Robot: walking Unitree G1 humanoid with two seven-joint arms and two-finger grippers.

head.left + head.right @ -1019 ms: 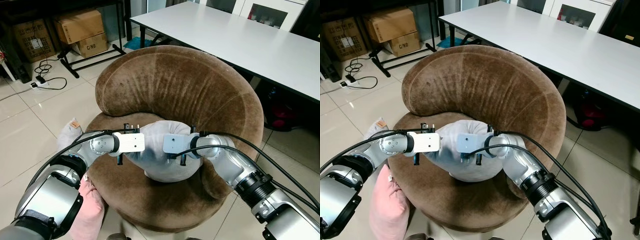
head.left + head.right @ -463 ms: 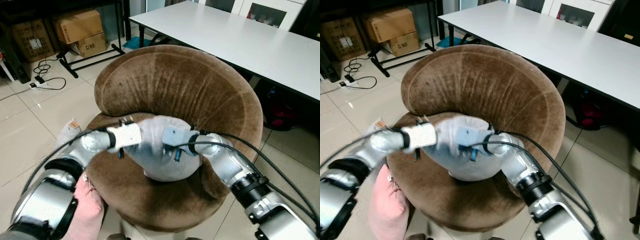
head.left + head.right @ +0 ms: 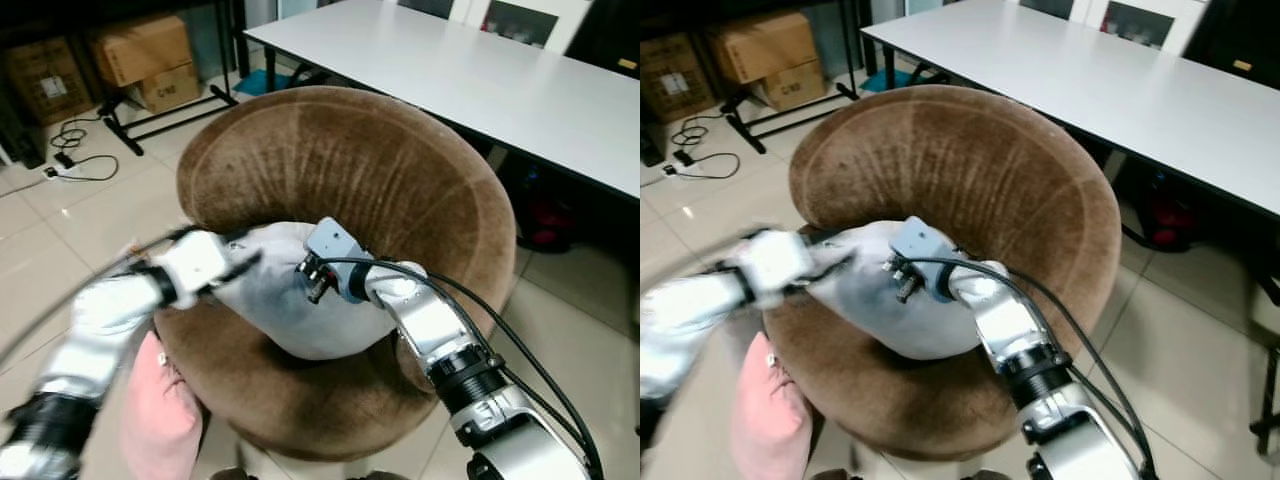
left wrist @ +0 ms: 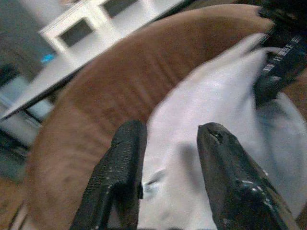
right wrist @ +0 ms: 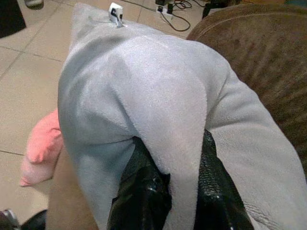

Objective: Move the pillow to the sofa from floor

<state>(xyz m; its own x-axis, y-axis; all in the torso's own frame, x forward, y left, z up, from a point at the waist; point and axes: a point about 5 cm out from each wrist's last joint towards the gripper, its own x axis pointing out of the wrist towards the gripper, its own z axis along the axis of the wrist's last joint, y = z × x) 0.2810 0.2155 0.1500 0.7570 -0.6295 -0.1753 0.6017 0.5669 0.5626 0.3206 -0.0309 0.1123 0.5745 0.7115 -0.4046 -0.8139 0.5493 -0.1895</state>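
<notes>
Blurred by motion: left arm and left gripper, finger spacing unreadable from the head views. Hidden in a grey pillow fold: right gripper fingertips. Cut off at the edge: pink pillow, white table.

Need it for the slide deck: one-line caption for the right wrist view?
Right gripper pinching a fold of the grey pillow over the brown sofa, pink pillow on the tiled floor beyond.

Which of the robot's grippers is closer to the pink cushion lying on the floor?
Left. The left gripper is at the grey pillow's near edge, just above the pink cushion. The right gripper pinches the pillow further over the brown round sofa.
</notes>
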